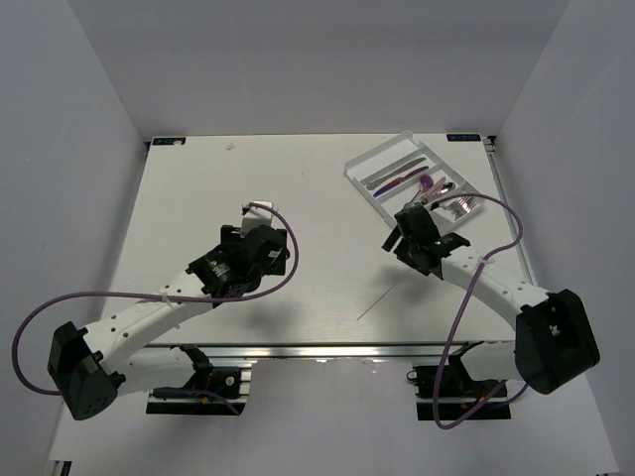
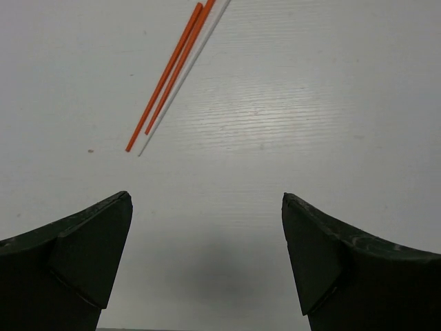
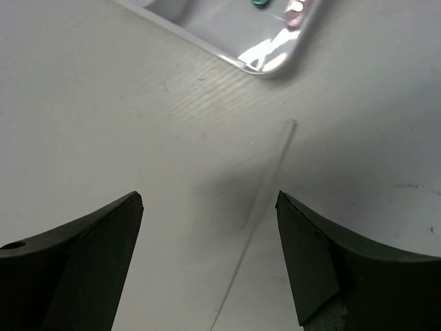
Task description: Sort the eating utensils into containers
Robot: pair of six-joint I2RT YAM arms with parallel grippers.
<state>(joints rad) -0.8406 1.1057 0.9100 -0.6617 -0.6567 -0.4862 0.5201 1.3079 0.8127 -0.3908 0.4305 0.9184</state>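
Observation:
The white tray sits at the back right, its long compartments holding several utensils: a silver one, a red-handled one, a purple one and a silver fork. My right gripper hovers just off the tray's near corner, open and empty, with a thin clear stick lying on the table between its fingers. My left gripper stands open over bare table at centre left, holding nothing. Two thin orange sticks and a white one lie ahead of the left gripper.
A thin stick lies on the table in front of the right arm. Purple cables loop from both arms. White walls close in the table on three sides.

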